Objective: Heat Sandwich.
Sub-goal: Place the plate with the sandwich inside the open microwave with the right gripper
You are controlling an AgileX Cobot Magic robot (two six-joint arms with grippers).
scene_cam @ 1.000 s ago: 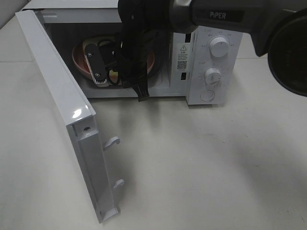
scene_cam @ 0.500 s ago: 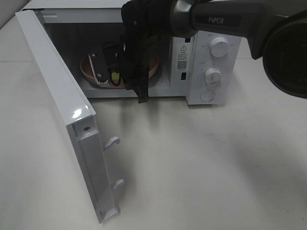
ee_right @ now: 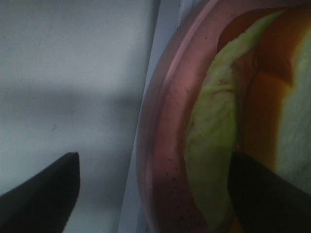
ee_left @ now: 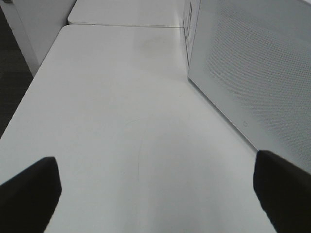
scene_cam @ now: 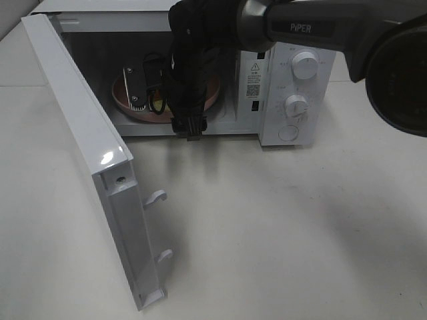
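Observation:
The sandwich (ee_right: 216,145), pale cream with yellow-orange layers, lies in the round pink dish (ee_right: 158,145) inside the open microwave (scene_cam: 267,73). In the high view the dish (scene_cam: 121,100) rests on the oven floor and my right arm hides the sandwich. My right gripper (ee_right: 155,194) is open, its fingers spread wide to either side of the dish's rim and gripping nothing. One silver finger (scene_cam: 135,87) shows inside the cavity. My left gripper (ee_left: 155,194) is open and empty over the bare table, beside the microwave's perforated side wall (ee_left: 252,73).
The microwave door (scene_cam: 73,127) stands swung out toward the front left, with two latch hooks (scene_cam: 157,197) on its edge. Two knobs (scene_cam: 305,67) and a round button sit on the control panel. The white table (scene_cam: 280,227) stretches in front.
My right gripper has gone from shut on the dish to open. The dish has dropped from a lifted, tilted pose onto the oven floor, a little deeper inside. The left gripper has not moved.

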